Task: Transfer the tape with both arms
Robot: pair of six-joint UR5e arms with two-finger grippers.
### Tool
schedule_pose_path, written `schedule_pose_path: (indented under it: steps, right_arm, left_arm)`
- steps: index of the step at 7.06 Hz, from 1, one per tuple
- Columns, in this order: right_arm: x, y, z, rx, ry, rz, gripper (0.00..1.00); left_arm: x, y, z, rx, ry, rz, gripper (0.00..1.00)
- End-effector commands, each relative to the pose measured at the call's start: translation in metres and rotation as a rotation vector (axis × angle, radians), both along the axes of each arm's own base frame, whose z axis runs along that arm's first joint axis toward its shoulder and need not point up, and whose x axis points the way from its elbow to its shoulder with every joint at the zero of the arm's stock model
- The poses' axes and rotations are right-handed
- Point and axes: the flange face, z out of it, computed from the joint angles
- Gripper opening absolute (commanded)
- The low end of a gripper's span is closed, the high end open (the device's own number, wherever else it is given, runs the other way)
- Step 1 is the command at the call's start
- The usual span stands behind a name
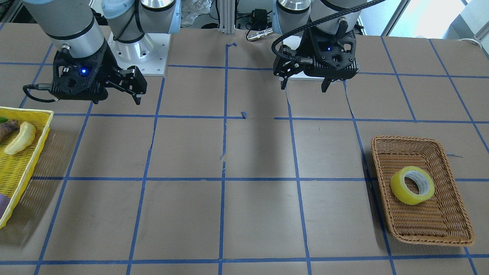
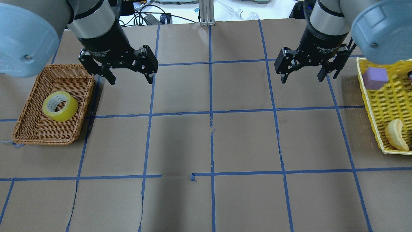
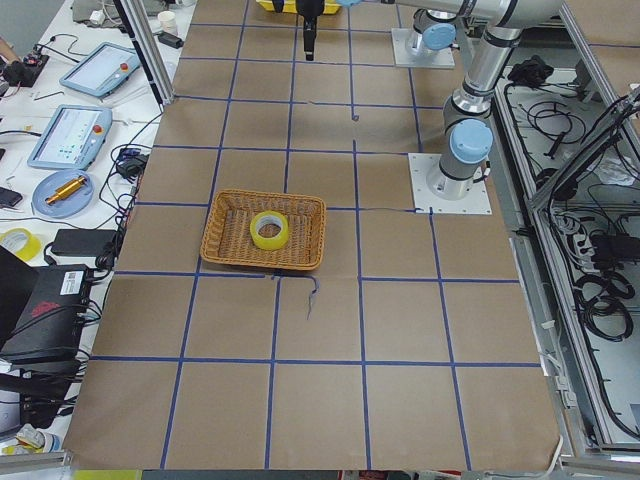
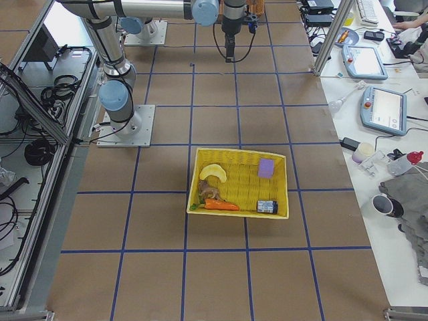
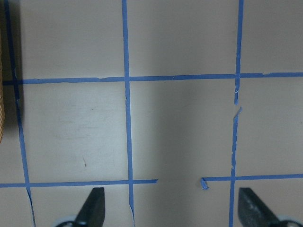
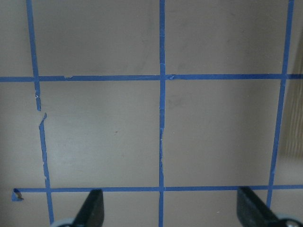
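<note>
The yellow tape roll lies flat in a brown wicker basket on my left side; it also shows in the overhead view and the exterior left view. My left gripper is open and empty. It hangs above the table beside the wicker basket's inner edge, apart from the tape. My right gripper is open and empty above the table on the other side. Both wrist views show only bare table between the open left fingertips and the open right fingertips.
A yellow plastic basket at my right holds a pale banana-shaped fruit, a purple block and other items. Blue tape lines form a grid on the brown table. The two arm bases stand at the table's rear edge.
</note>
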Motion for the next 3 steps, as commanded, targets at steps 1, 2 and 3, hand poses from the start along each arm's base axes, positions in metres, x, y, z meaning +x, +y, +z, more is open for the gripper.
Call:
schedule_pose_path:
  steps: [1, 2, 3]
  right_arm:
    - [-0.0002, 0.0006, 0.0014, -0.004, 0.002, -0.001, 1.00]
    - [0.0006, 0.0010, 0.0012, -0.003, 0.002, -0.004, 1.00]
    - [-0.0006, 0.0014, 0.0019, -0.003, 0.006, -0.005, 1.00]
  left_arm:
    - [0.0005, 0.0020, 0.0018, -0.005, -0.004, -0.004, 1.00]
    - [0.0007, 0.0020, 0.0018, -0.005, -0.005, -0.004, 1.00]
    - [0.0007, 0.0020, 0.0018, -0.005, -0.005, -0.004, 1.00]
